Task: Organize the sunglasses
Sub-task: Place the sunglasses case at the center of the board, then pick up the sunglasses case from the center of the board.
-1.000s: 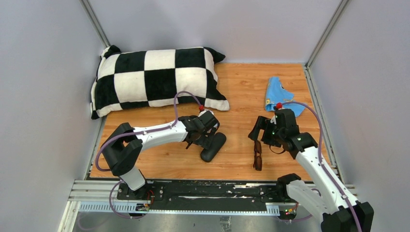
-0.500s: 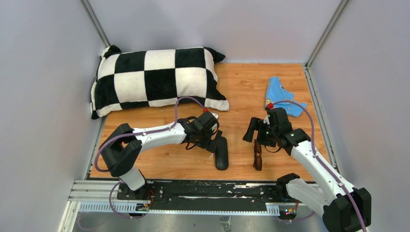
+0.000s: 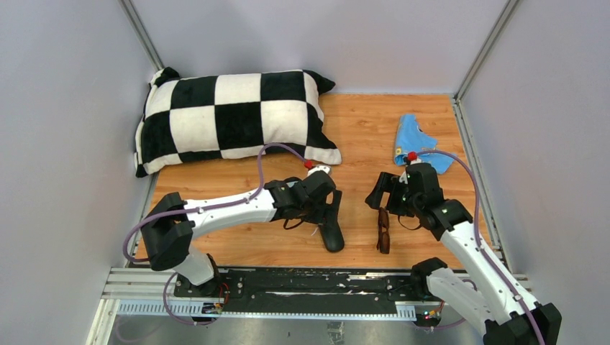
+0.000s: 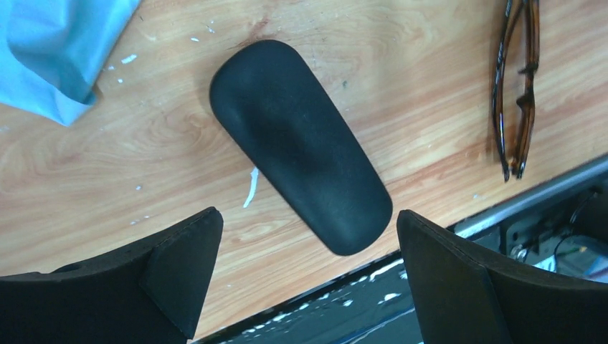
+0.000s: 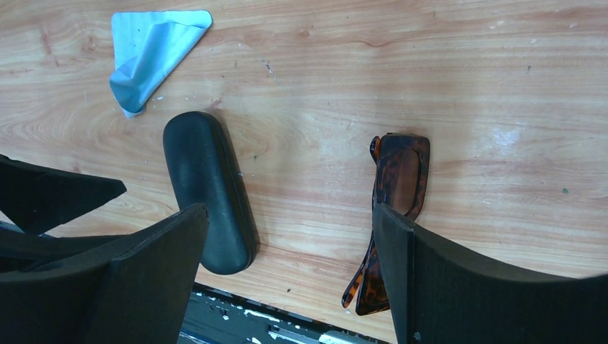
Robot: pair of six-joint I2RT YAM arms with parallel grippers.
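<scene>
Both are spread and empty: the left gripper point(image 4: 305, 218) is hovering over the black oblong rounded case point(image 4: 301, 143), the right gripper point(image 5: 288, 215) over the brown tortoiseshell sunglasses point(image 5: 401, 179), probably needing to descend and pinch next.

Left arm reaching low toward table centre, left gripper point(image 3: 329, 213) facing down, jaws spread wide, right arm elbow-bent, right gripper point(image 3: 384, 202) tipped down, jaws equally wide

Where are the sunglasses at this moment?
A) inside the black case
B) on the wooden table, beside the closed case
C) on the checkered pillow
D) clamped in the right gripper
B: the sunglasses lie on the wooden table, apart from the closed black case, with nothing gripping them.
</scene>
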